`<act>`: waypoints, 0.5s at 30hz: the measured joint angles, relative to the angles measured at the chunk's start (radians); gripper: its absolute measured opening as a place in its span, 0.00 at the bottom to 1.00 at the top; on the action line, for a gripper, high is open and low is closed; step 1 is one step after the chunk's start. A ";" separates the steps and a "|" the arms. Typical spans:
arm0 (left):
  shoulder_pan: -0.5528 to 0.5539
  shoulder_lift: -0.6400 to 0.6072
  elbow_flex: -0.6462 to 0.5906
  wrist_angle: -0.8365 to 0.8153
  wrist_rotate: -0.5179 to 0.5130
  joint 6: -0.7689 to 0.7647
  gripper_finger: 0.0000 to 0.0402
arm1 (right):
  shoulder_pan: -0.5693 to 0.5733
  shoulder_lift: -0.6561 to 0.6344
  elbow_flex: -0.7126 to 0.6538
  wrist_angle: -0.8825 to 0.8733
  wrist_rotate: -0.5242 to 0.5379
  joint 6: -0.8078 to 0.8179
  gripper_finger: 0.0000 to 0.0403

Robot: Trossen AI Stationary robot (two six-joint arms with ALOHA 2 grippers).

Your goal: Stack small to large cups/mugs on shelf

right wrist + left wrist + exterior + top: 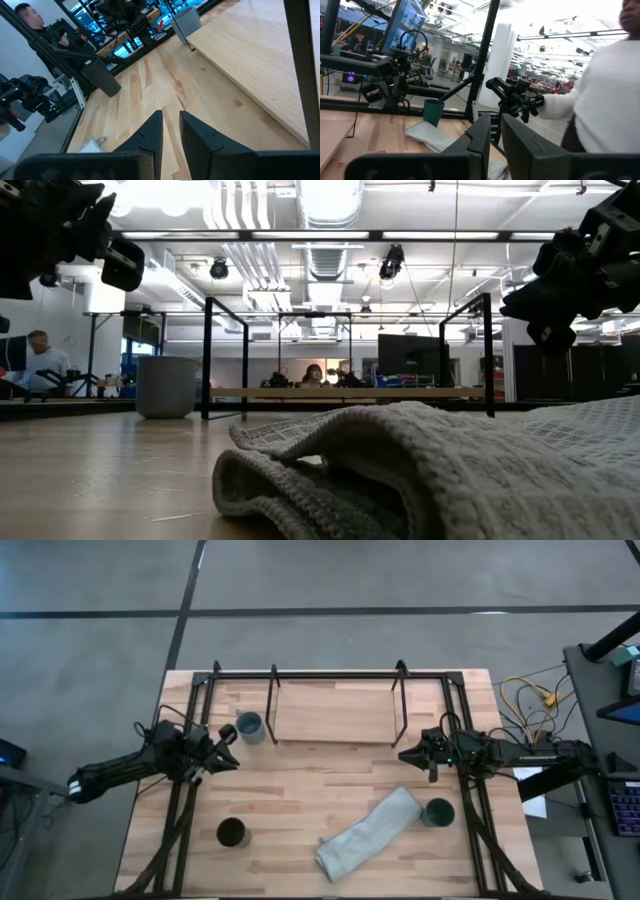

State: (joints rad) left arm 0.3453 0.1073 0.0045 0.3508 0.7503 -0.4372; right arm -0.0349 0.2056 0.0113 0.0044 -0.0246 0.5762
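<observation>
Hovering above the tabletop, my left gripper hangs just beside the grey-blue mug, its fingers drawn to a narrow gap and holding nothing. My right gripper hangs off the shelf's right end, its fingers likewise nearly closed and empty. The mug stands at the shelf's left end. The black cup stands near the front left, the dark teal cup front right, touching the grey-green cloth.
</observation>
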 joint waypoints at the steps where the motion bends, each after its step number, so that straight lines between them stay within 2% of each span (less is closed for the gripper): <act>1: 0.001 0.000 0.000 0.000 -0.006 0.001 0.08 | 0.000 0.000 0.000 0.000 0.000 0.000 0.15; 7: 0.000 0.000 0.000 0.000 -0.044 0.009 0.08 | 0.000 0.000 0.000 0.012 0.000 0.014 0.15; 12: 0.000 0.000 0.000 0.000 -0.244 0.000 0.08 | 0.000 0.000 0.000 0.088 0.007 0.130 0.15; 15: 0.001 0.000 0.000 0.000 -0.363 0.008 0.08 | 0.000 0.000 0.000 0.188 0.054 0.245 0.15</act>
State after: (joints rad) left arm 0.3458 0.1070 0.0048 0.3508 0.3872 -0.4295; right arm -0.0353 0.2054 0.0113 0.1922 0.0297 0.8215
